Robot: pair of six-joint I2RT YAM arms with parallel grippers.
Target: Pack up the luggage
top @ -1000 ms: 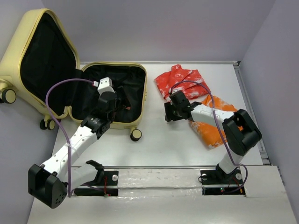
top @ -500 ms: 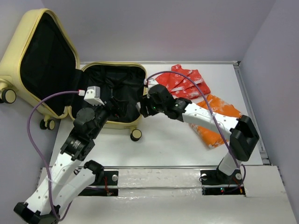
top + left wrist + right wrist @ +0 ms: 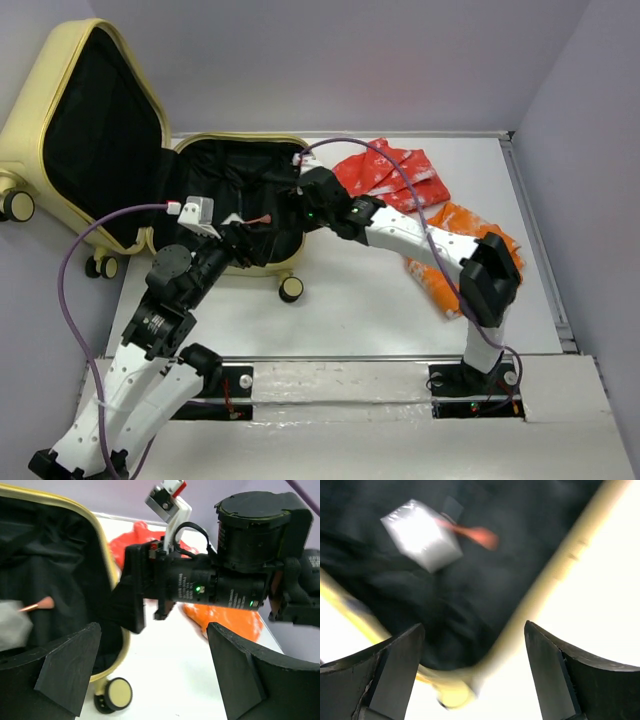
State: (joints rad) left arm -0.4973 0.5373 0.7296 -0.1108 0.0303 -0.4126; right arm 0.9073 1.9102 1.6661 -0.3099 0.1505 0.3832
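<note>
We see the luggage [image 3: 25,135] lying open at ten o'clock on the table [image 3: 350,310], its lid propped up at its nine o'clock side. Our right gripper [image 3: 472,650] hangs over its three o'clock rim, fingers spread wide, holding nothing. Our left gripper [image 3: 155,675], near the six o'clock rim, is equally wide and empty. A small white item [image 3: 420,535] lies on the black lining.

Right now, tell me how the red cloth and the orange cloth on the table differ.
The red cloth lies farther back, close to the luggage; the orange cloth lies nearer the arm bases. The red cloth shows almost whole; the right arm crosses over the orange cloth. Both carry white markings and lie outside the luggage.
</note>
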